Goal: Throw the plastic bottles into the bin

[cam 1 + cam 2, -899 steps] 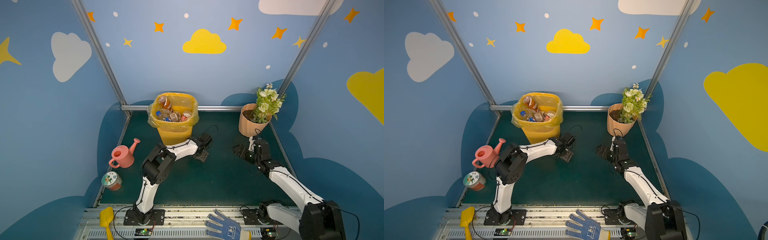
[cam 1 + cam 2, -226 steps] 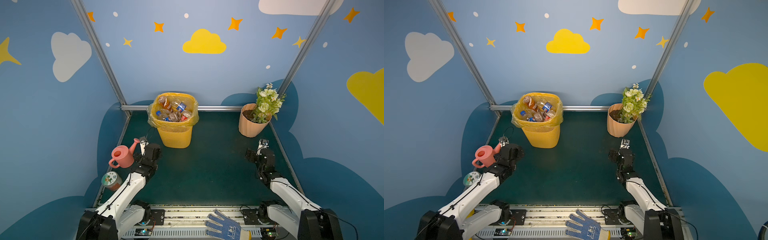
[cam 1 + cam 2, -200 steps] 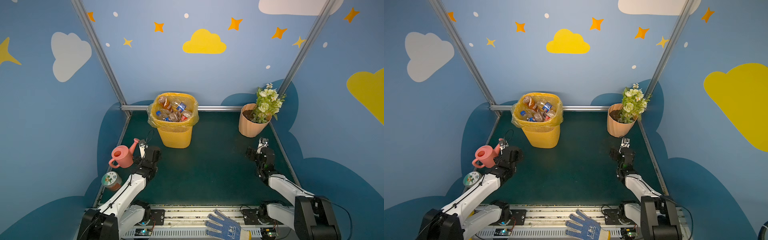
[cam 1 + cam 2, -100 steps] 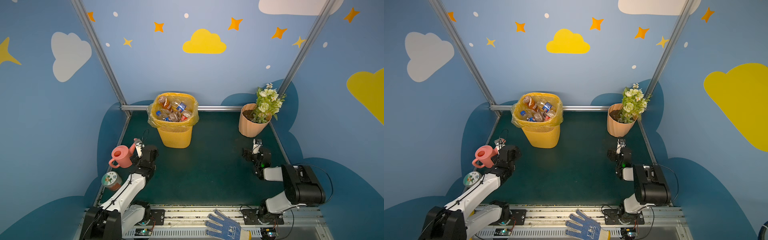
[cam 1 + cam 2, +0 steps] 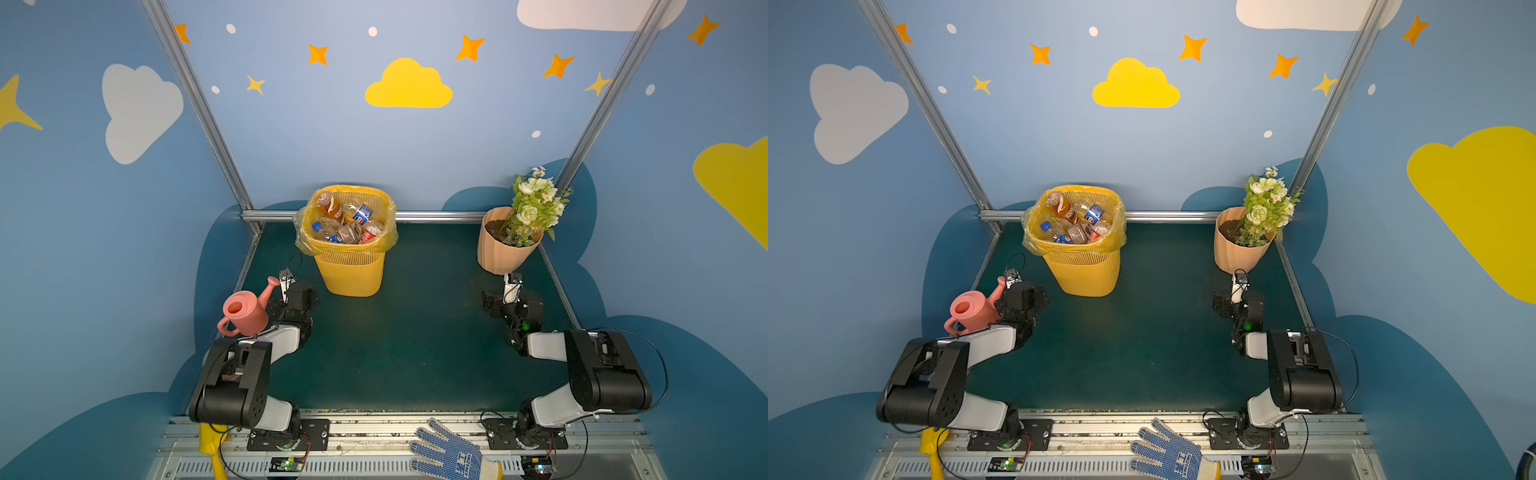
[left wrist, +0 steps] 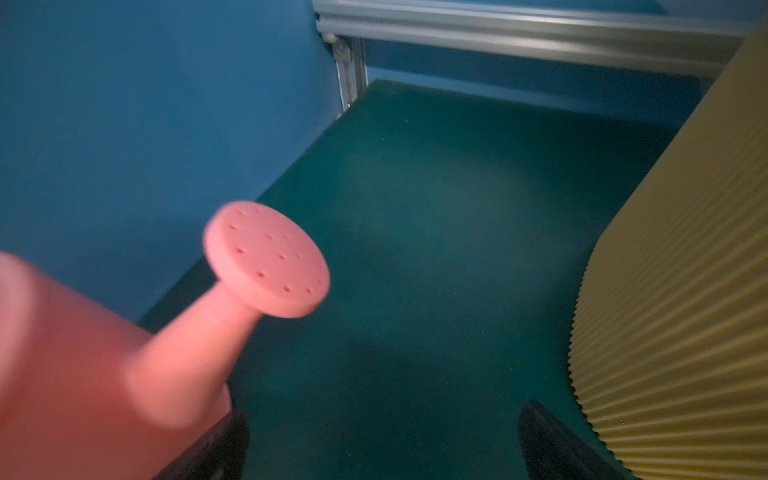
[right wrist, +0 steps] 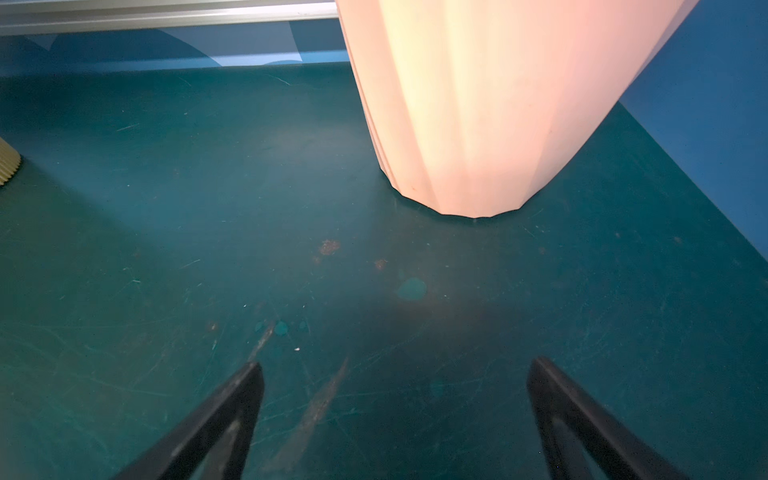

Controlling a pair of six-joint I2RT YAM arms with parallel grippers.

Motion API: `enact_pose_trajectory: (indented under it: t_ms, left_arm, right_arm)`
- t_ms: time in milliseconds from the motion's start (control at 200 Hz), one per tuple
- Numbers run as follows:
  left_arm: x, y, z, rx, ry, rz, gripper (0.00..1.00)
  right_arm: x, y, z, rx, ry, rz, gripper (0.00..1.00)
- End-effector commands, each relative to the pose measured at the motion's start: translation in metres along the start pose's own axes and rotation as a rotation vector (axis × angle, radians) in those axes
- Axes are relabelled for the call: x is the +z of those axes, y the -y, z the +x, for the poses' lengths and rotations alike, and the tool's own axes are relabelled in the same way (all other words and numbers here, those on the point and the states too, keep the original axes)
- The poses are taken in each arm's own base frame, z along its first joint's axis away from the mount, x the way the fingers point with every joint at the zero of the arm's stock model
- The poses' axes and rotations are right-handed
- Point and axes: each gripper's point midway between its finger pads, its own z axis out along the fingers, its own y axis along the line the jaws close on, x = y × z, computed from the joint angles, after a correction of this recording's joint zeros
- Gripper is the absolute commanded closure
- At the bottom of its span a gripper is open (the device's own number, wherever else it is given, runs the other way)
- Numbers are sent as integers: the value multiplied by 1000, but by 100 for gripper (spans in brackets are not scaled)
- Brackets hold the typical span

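Green mat (image 5: 395, 332), bottles (image 5: 351, 232) in bin (image 5: 351, 274), watering can (image 5: 243, 311) beside spread left tool (image 6: 382, 432), flower pot (image 7: 478, 104) near spread right tool (image 7: 395, 374)

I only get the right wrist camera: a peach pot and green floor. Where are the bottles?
Observer: The plastic bottles are heaped inside the yellow mesh bin.
Kid: Any left on the floor?
Observer: None that the top views show on the green mat.
Kid: What's my left claw doing?
Observer: The left claw is open and empty, beside a pink watering can.
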Motion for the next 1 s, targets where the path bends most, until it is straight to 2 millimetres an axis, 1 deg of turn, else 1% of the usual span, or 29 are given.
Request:
enact_pose_trajectory:
  t_ms: [0, 160, 996]
  left_arm:
    - [-1, 10, -13, -31, 50, 123, 0]
    - [1, 13, -3, -30, 65, 159, 0]
    - [0, 14, -3, -21, 74, 158, 0]
  right_arm:
    - [0, -2, -12, -11, 22, -12, 3]
    - [-1, -1, -13, -11, 26, -9, 3]
    - [0, -2, -12, -12, 21, -9, 3]
